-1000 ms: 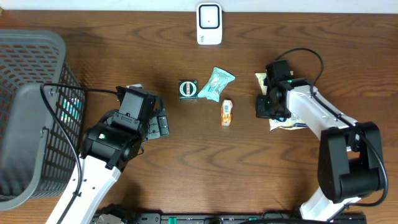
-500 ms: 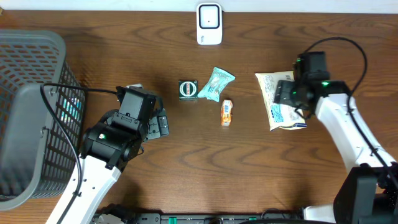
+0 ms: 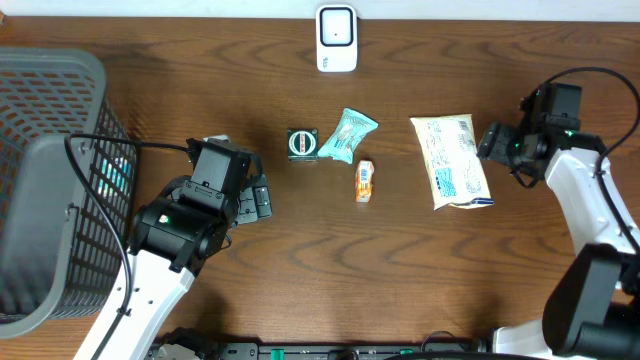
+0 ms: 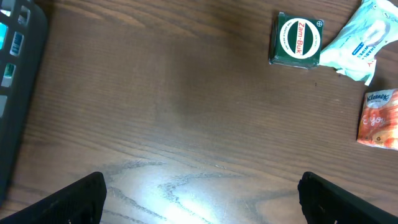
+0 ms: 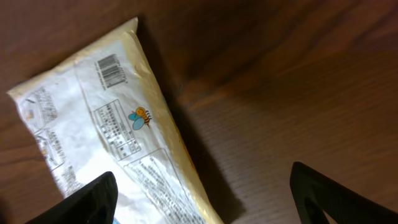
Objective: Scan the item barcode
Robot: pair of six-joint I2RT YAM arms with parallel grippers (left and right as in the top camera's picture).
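Print on the cream packet is showing only as small grey blocks in my right wrist view, too fine to read, and the lower end of the packet is running out of that picture. In the overhead view my right gripper is looking dark, and its fingers are hard to tell apart there.

The packet is lying flat on the desk, to the right of the orange tissue pack and well apart from the white scanner at the far edge. Its printed back is facing up. A barcode is sitting near one corner, and a small bee drawing is sitting further down.

My right gripper is standing wide open just beside the packet's right edge and is holding nothing. Whether a finger is touching the packet I cannot tell. My left gripper is also standing wide open over bare desk, gripping nothing, with the green Zam-Buk box and a pale teal wrapper ahead of it.
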